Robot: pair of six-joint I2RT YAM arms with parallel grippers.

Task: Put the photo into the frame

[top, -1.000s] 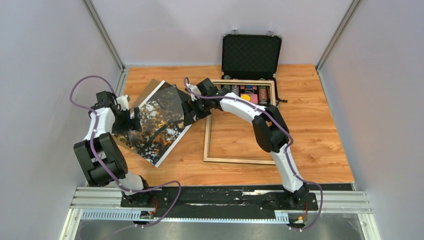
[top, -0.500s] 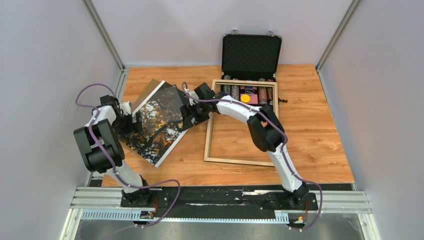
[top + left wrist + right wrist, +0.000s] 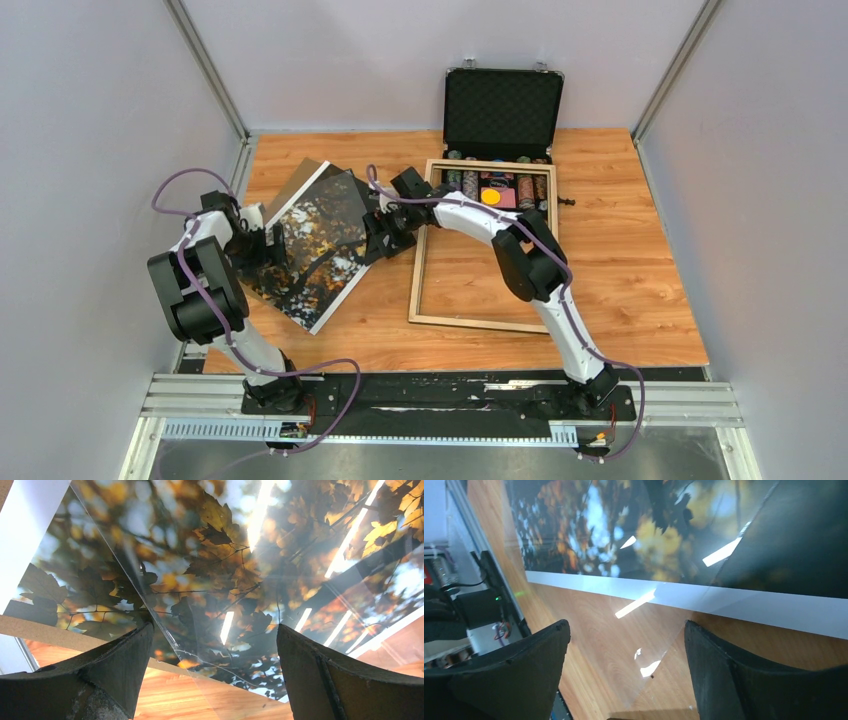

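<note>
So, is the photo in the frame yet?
Out: the photo lies left of the frame, wholly outside its rails.

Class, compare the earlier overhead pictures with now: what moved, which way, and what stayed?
The left arm lowered slightly toward the table; its open left pincer stayed at the left edge of the photo. The right arm edged down the overhead view, keeping the open right pincer at the photo's right edge. Nothing was grasped or released. The photo, frame and chip case stayed put.
</note>
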